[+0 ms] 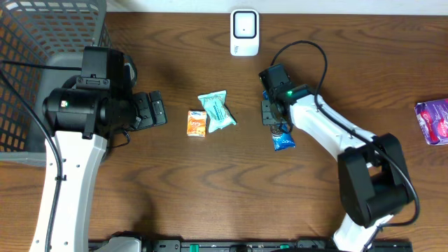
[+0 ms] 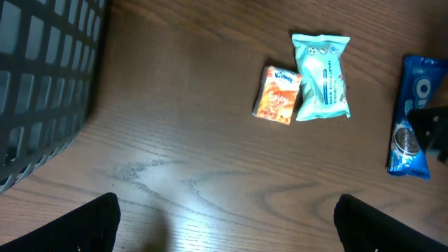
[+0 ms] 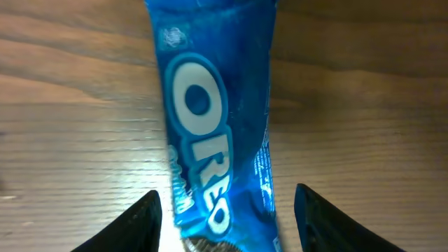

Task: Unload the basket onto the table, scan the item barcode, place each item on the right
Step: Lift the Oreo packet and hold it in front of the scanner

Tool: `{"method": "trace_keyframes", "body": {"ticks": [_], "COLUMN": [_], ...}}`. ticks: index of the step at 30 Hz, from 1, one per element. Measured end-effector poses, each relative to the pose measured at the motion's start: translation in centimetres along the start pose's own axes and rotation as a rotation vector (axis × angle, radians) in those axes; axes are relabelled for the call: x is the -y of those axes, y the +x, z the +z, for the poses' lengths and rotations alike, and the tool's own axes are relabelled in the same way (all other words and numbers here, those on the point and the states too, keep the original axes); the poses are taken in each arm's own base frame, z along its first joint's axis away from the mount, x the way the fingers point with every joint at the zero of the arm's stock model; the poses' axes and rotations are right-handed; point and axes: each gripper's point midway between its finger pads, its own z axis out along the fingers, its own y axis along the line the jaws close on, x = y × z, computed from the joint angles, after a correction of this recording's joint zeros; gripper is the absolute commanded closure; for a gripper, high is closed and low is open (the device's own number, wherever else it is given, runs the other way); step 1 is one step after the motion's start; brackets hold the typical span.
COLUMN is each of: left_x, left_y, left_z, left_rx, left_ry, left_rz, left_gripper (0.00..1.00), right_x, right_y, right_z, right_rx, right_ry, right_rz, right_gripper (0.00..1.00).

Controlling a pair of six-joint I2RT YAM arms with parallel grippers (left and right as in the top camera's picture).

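Soft, even light from above fills the overhead view, with only faint, wide shadows on the table (image 1: 210, 182) beside the left arm (image 1: 70, 154). In the left wrist view the wood has a pale sheen and the dark fingers (image 2: 84, 227) are blurred; in the right wrist view the near Oreo packet (image 3: 217, 105) is slightly soft, with white glare low down.

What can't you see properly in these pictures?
Overhead: the right gripper covers the upper end of the blue Oreo cookie packet.
Right wrist: that packet runs off the top and bottom edges; no barcode shows.
Overhead: the purple plastic packet is cut by the right edge.
Left wrist: the grey mesh basket is cut by the left edge.
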Motion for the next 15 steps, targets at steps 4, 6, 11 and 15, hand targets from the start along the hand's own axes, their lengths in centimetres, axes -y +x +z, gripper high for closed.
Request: {"method": "trace_keyframes", "body": {"ticks": [4,6,11,15], "left_x": [0.0,0.0,0.0,0.0], "left_y": [0.0,0.0,0.0,0.0], "left_z": [0.0,0.0,0.0,0.0], "left_rx": [0.0,0.001,0.0,0.0], "left_ry": [0.0,0.0,0.0,0.0], "left_rz": [0.0,0.0,0.0,0.0], "left_gripper": [0.02,0.02,0.02,0.02], "right_x": [-0.1,-0.3,-0.6,-0.4], "right_y": [1.2,0.6,0.1,-0.2], "right_z": [2.3,2.6,3.0,2.9], "right_rx": [-0.052,-0.036,-0.024,-0.018], "right_ry": [0.022,0.018,0.014,0.025], "right_rz": [-0.049,-0.064,-0.081,-0.087], "right_gripper": [0.44,0.49,0.84,0.99]}}
